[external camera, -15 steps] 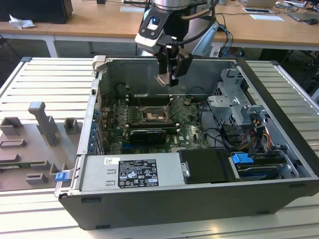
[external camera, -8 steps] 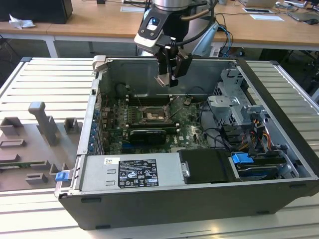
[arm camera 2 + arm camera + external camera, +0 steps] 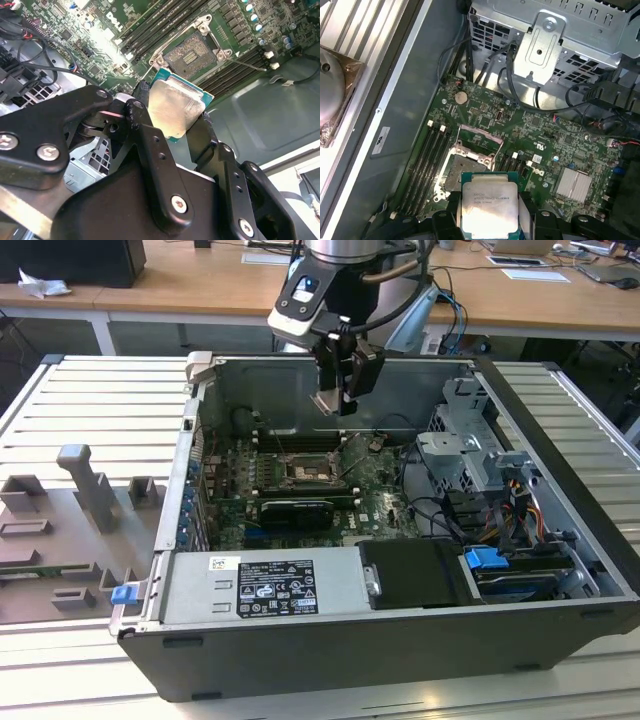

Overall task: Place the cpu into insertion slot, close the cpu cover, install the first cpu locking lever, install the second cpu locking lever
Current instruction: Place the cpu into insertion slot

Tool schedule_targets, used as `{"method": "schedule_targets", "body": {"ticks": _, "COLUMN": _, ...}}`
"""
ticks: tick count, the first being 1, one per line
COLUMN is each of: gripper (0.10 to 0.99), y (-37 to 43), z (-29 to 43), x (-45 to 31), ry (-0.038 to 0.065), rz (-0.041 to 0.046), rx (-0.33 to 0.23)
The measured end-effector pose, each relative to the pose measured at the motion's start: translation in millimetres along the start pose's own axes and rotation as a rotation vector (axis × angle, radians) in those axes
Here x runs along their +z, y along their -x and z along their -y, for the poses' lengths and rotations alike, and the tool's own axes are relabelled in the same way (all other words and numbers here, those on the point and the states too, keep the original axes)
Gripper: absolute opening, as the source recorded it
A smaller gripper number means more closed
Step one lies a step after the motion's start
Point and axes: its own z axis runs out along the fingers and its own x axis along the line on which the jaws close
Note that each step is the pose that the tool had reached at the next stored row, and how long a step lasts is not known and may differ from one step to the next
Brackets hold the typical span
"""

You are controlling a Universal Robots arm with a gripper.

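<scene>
One cpu [image 3: 489, 205], lower centre, first wrist view: likely light, stiff, fragile (spare its underside); your jaws pinch opposite edges.

A flat, square, silvery metal cpu [image 3: 487, 205] is gripped between the fingers of the black claw [image 3: 338, 400]. Below the claw, apart, a square metal-rimmed insertion slot [image 3: 192, 55] is set on the green motherboard [image 3: 540, 130], flanked by long black memory slots [image 3: 427, 162].

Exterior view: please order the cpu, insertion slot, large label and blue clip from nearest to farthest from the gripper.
1. cpu, held in the gripper.
2. insertion slot, on the board below.
3. large label, on the near metal box.
4. blue clip, case corner, exterior view's left.
</scene>
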Motion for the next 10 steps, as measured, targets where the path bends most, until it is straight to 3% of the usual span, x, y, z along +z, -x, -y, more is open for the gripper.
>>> {"method": "schedule_targets", "body": {"ticks": 10, "gripper": 0.541, "y": 0.0, "z": 0.3, "x": 4.5, "ry": 0.000, "rz": 0.0042, "rx": 0.048}}
